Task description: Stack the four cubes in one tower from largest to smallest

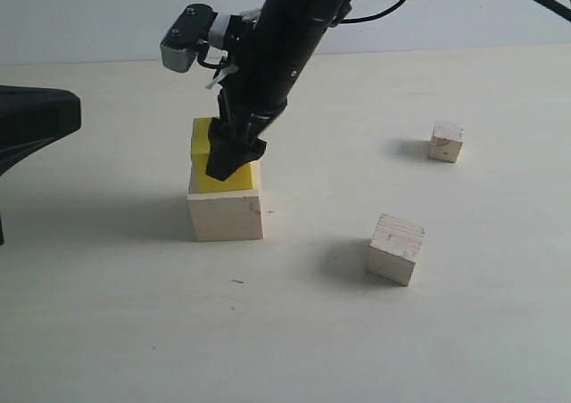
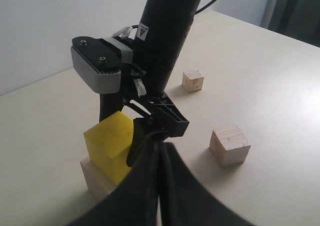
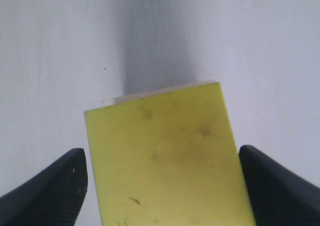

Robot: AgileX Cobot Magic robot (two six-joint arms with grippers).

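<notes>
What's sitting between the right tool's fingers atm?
The bright yellow cube, atop the large pale wooden cube. Right wrist view shows it filling the gap between the right tool's fingers; contact unclear.

Pale cream tabletop (image 1: 464, 332) under soft, even light, with a plain white wall (image 1: 89, 20) behind it.

yellow cube (image 3: 165, 161): top face fills the middle, smudged, slightly skewed
right gripper (image 3: 162, 176): jaws wide, a dark fingertip (image 3: 55, 191) on each side of the cube, thin gaps
pale cube (image 3: 112, 101): only a sliver shows beyond the yellow cube's far edge
table (image 3: 45, 61): white
shadow (image 3: 155, 41): dark band beyond the cubes
</notes>
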